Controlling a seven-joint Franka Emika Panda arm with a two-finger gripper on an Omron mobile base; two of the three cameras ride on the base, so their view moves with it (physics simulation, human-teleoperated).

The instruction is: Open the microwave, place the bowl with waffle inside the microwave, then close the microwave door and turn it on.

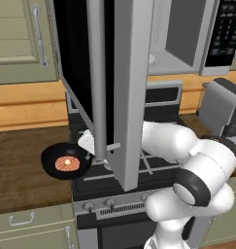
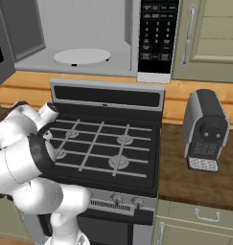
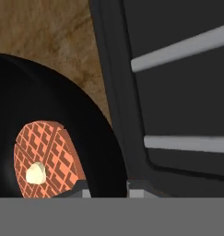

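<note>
At stove's left edge, jaws (image 1: 94, 156) pinch bowl (image 1: 66, 161) rim; waffle (image 1: 67, 164) inside.

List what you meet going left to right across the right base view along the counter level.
White robot arm → black gas stove with grey grates → brown wooden counter → grey coffee machine.

microwave door (image 1: 124, 87) blocks gripper jaws and bowl's (image 1: 66, 161) right rim in left base view; hand view crops bowl at left edge; keypad digits too small to read
</note>
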